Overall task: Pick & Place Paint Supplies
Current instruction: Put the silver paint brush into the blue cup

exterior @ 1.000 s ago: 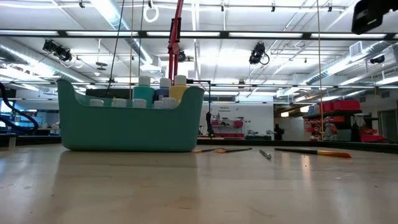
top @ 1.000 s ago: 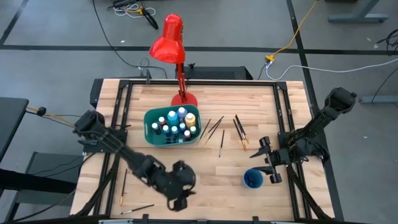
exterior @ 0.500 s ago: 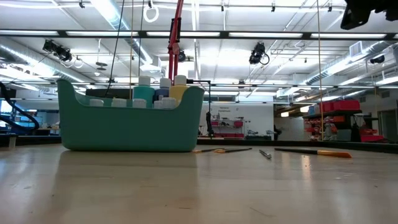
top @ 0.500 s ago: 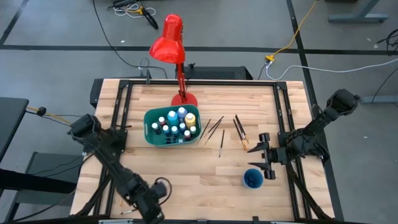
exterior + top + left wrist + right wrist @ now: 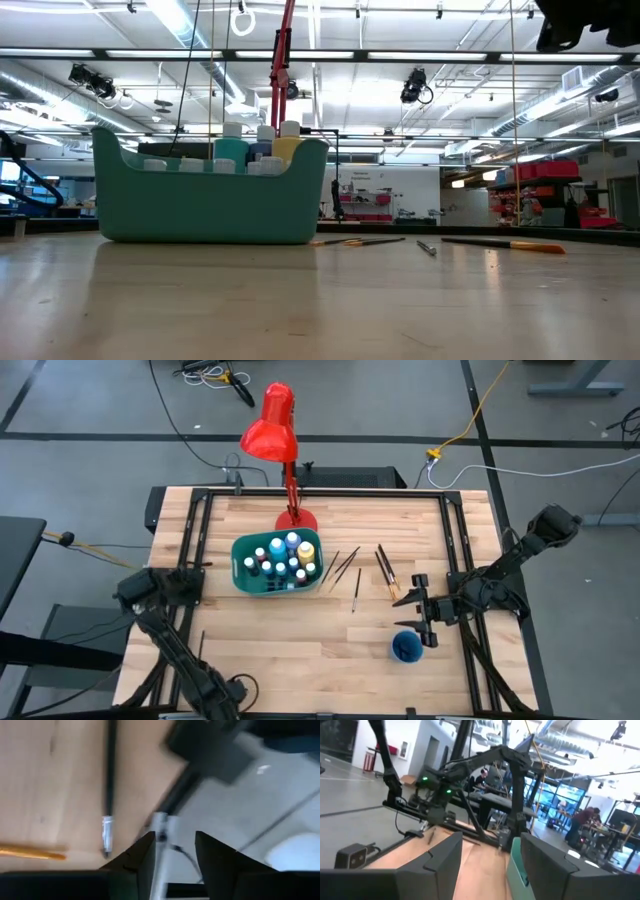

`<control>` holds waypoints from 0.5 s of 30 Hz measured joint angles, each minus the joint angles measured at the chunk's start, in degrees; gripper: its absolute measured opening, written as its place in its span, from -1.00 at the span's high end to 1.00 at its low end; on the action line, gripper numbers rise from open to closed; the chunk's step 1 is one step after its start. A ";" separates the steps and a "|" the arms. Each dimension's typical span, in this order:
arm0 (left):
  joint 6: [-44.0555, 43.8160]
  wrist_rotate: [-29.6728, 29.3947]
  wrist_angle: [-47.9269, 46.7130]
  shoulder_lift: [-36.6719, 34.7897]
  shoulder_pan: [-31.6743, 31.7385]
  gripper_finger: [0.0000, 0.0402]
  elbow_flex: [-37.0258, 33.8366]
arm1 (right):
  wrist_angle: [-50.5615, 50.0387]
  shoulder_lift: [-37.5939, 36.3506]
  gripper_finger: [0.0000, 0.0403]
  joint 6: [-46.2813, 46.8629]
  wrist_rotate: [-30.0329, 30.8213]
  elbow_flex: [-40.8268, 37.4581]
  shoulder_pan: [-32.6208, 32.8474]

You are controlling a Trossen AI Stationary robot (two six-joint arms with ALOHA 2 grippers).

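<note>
1. Your left gripper sits at the table's near-left corner, well away from the teal bin. In the high view it's almost off the bottom edge. The wrist view shows its fingers parted, with nothing between them.
2. A dark-handled brush lies on the wood just ahead of that gripper; in the high view you see one at the left table edge, nearer you and left of the bin.
3. The bin stands mid-table, just in front of the red lamp. The paint bottles are packed upright inside it, white caps up; the low view shows the tallest caps above the rim.
4. Right of the bin, several paintbrushes lie loose on the table: three angled close to the bin's right wall, one alone a little nearer you, and two more farther right.
5. The blue cup stands well right of the bin, toward the near edge.
6. Your right gripper hovers just above the cup's far side, right of the brushes. The fingers are spread apart and hold nothing.
</note>
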 joint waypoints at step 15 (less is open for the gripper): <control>-0.96 -3.10 -5.33 1.60 1.37 0.64 0.07 | 1.77 -0.02 -0.03 0.05 -9.00 0.04 -2.61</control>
